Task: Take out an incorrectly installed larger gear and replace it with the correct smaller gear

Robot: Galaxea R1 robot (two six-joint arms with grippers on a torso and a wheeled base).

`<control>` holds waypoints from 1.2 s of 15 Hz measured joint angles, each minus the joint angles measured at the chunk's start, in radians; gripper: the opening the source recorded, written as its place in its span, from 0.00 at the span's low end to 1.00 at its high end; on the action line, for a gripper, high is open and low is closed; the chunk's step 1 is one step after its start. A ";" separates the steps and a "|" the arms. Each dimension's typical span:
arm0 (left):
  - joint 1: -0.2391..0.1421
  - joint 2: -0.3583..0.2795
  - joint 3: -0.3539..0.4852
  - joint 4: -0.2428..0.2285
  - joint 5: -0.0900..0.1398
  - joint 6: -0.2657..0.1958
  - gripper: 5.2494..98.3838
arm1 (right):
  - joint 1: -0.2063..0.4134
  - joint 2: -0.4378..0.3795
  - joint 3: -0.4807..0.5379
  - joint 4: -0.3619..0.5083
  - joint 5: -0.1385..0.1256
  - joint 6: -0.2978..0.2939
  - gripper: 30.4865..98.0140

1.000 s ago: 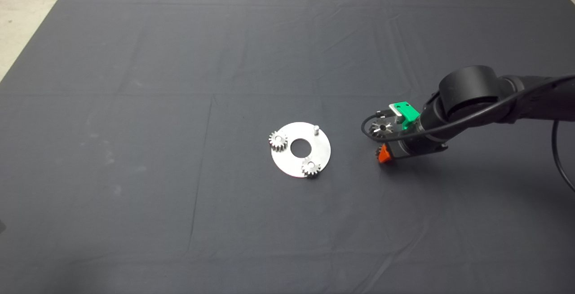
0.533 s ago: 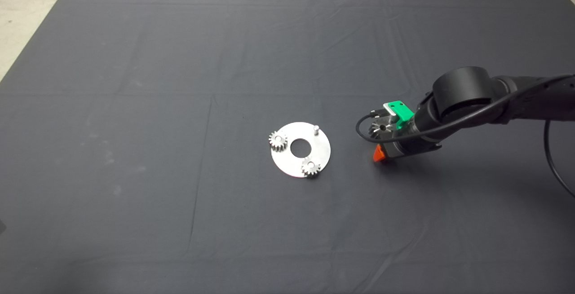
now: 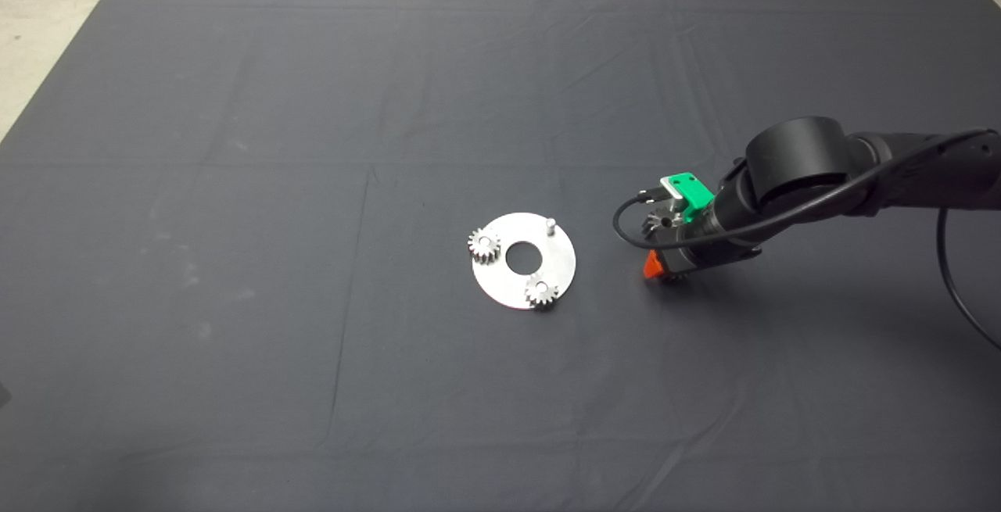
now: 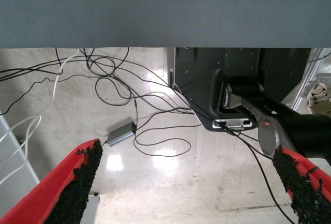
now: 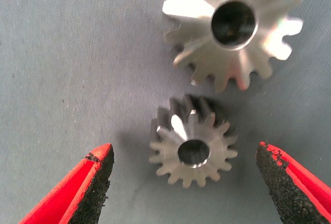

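Dark cloth mat [image 3: 235, 184] — right gripper's [image 5: 183, 182] jaws open astride the toothed smaller gear [image 5: 191, 141].

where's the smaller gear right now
The smaller gear lies on the mat right of the round plate, beside the larger gear, between the right tool's open fingers.

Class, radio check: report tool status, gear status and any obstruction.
Right tool open, straddling smaller gear on mat. Larger gear off the plate, lying just beyond. Left tool open, parked off-table. Nothing blocking.
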 measured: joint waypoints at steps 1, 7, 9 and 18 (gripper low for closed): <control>0.000 0.000 0.000 0.000 0.000 0.000 0.85 | -0.003 0.000 0.000 -0.006 0.000 0.000 0.63; 0.000 0.000 0.000 0.000 -0.001 0.000 0.85 | -0.018 -0.003 -0.003 -0.024 0.000 0.000 0.63; 0.000 0.000 0.000 0.000 -0.001 0.000 0.85 | -0.018 -0.003 -0.007 -0.026 0.000 -0.001 0.63; 0.000 0.000 0.000 0.000 -0.001 0.000 0.85 | -0.018 -0.003 -0.016 -0.029 -0.001 -0.004 0.61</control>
